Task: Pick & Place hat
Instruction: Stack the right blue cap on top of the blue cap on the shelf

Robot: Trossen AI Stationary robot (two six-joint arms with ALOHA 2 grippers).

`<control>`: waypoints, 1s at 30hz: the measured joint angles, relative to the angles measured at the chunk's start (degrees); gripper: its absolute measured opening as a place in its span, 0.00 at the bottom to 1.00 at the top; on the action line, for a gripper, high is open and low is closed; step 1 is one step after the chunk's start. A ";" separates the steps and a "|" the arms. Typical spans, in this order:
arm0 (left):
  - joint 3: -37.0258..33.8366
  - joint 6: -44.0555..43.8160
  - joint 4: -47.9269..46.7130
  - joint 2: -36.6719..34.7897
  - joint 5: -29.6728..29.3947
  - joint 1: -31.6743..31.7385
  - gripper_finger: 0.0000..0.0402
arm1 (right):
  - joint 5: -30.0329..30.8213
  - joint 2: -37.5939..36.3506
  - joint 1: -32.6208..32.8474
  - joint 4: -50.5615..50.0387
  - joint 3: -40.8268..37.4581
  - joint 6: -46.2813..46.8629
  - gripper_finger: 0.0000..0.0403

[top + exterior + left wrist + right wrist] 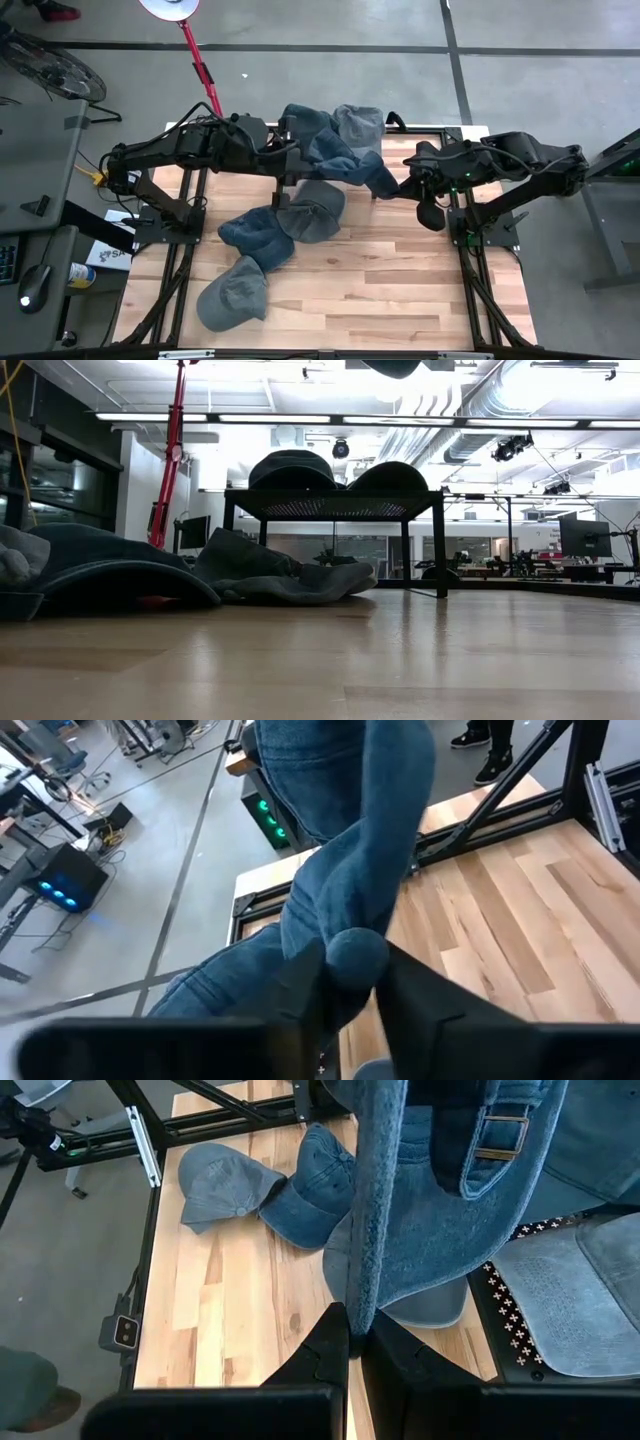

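Left hand [350, 985]: pinched on one end of the denim hat [340, 160], fingers [440, 1010] pressed against bunched cloth.
Right hand [352, 1342]: clamped on the brim edge of the same hat at its other end.
Held hat: stretched between both hands above the far part of the tabletop [400, 290], off the wood, hanging just beside the black rack [335, 505].
Rack: near the far edge, two hats [290, 468] resting on top.
Other hats: three [255, 240] lying on the tabletop, one near the front left corner [233, 293].
Red pole [170, 455]: upright at the far edge of the tabletop on the left arm's side.
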 joint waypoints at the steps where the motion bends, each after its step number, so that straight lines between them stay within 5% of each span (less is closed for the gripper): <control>1: 0.00 -0.44 0.00 0.00 0.00 0.00 0.15 | 0.00 0.00 0.00 0.00 0.00 0.00 0.01; 10: 0.02 -1.10 -1.17 0.00 0.05 0.09 0.01 | -0.70 0.00 0.00 0.39 0.00 -1.37 0.07; 19: 0.04 -5.68 -2.37 -0.87 1.31 0.40 0.01 | -0.45 -0.77 -0.02 0.55 0.00 -1.46 0.28; 30: 0.02 -13.01 -7.65 -4.09 9.16 10.11 0.01 | 2.81 -0.92 0.00 0.44 0.00 -1.51 0.29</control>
